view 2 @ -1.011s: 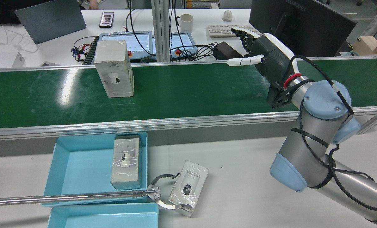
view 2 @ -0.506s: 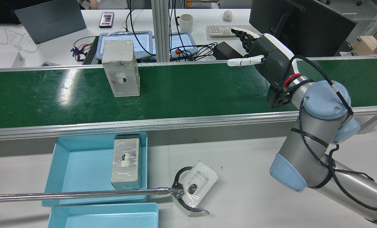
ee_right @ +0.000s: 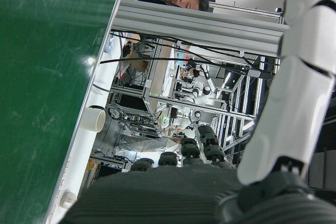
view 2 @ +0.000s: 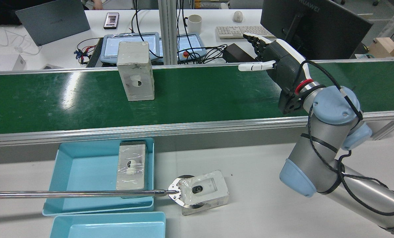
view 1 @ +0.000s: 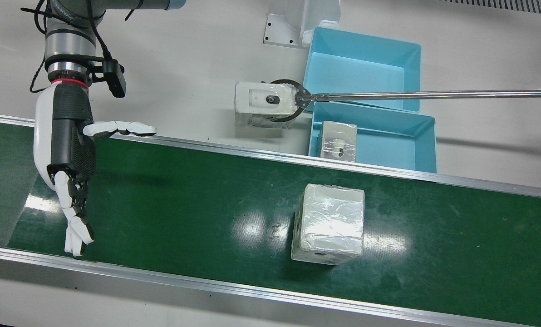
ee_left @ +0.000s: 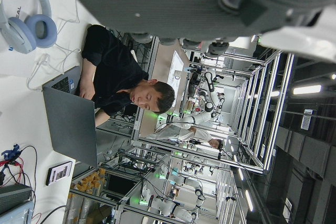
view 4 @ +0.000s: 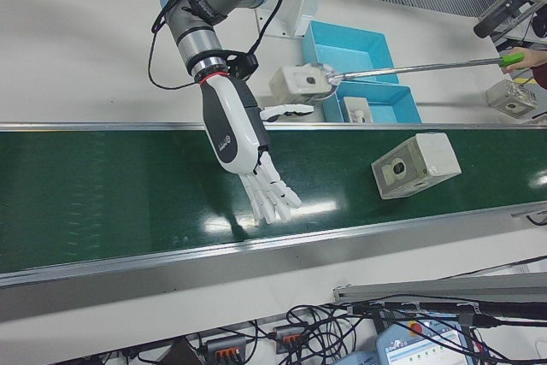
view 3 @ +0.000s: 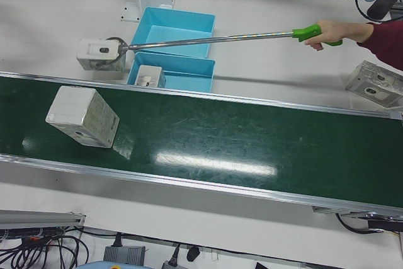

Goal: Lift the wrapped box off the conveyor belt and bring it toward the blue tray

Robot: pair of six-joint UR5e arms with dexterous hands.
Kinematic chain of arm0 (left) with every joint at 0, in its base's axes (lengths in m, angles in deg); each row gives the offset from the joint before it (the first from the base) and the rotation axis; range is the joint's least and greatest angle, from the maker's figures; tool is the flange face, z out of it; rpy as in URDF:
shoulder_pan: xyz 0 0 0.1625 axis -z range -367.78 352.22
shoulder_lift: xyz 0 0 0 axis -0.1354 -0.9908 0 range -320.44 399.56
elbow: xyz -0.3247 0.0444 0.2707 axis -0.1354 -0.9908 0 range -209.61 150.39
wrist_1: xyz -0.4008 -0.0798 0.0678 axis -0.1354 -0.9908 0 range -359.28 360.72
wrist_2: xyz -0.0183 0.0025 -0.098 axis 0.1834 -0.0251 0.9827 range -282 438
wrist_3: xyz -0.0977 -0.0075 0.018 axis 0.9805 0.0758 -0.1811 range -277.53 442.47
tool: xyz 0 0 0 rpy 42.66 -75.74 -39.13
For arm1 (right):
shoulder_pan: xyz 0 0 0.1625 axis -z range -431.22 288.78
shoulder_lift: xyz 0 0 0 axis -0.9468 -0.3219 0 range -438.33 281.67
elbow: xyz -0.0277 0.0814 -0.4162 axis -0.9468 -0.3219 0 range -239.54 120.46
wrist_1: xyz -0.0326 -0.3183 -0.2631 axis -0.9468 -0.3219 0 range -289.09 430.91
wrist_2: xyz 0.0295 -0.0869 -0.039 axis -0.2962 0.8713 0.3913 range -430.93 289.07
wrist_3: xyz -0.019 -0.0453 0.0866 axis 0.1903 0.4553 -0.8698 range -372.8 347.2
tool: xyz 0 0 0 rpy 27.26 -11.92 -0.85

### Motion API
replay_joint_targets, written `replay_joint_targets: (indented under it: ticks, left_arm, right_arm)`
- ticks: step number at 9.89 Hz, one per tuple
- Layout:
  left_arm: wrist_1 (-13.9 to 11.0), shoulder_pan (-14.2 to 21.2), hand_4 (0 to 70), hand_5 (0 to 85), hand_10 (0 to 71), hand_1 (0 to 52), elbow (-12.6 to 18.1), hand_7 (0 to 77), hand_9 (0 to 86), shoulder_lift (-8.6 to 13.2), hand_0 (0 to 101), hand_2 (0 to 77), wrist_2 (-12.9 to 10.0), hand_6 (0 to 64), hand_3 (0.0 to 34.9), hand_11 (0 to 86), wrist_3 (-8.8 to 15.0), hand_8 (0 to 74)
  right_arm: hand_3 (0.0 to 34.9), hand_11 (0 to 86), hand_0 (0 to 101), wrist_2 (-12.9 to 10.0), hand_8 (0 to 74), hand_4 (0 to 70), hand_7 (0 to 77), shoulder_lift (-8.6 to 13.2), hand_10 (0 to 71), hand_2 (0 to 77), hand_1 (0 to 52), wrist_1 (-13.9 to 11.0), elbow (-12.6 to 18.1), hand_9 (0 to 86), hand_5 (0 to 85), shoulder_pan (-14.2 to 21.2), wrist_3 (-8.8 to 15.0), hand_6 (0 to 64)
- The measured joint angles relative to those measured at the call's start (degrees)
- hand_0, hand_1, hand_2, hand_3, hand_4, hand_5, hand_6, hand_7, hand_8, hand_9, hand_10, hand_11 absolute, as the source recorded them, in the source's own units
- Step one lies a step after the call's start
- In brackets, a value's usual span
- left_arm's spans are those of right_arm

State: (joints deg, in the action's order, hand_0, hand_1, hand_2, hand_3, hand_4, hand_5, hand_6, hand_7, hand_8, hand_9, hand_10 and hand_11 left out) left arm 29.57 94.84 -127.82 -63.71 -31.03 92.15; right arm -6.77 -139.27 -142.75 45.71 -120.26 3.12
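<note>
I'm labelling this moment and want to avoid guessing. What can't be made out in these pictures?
- Left hand: its own view shows only a blurred dark underside, the fingertips and the white thumb along the top edge; no other view shows it, so its state is unknown.
- Wrapped box on the conveyor belt: its printing is too small to read.
- Reach tool: the rear view's left edge cuts off its handle and the person holding it.
- Box in the blue tray: the tool's rod crosses it.
</note>
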Motion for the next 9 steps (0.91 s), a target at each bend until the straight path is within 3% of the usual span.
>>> replay_joint_targets:
  ticks: [3,5,9]
  left_arm:
    - [0.0,0.0,0.0,1.1,0.0,0.0,0.0,0.0,0.0,0.0,0,1.1,0.0,0.0,0.0,0.0,0.0,0.0]
    - [0.0,0.0,0.0,1.1,0.5,0.0,0.0,0.0,0.0,0.0,0,0.5,0.0,0.0,0.0,0.0,0.0,0.0]
    - [0.0,0.0,0.0,1.1,0.5,0.0,0.0,0.0,0.0,0.0,0,0.5,0.0,0.0,0.0,0.0,0.0,0.0]
  right_arm:
    - [0.0,1.6,41,0.1,1.1,3.8,0.0,-0.1,0.5,12.5,9.8,1.9,-1.7,1.6,9.8,0.0,-0.3,0.0]
    - [0.0,1.6,41,0.1,1.1,3.8,0.5,-0.1,0.5,11.4,7.6,2.1,-1.9,1.6,5.5,0.0,-0.4,0.0]
    - [0.0,1.6,40,0.1,2.7,3.8,0.0,-0.1,0.5,10.4,9.3,2.1,-2.0,1.6,6.0,0.2,-0.6,0.0]
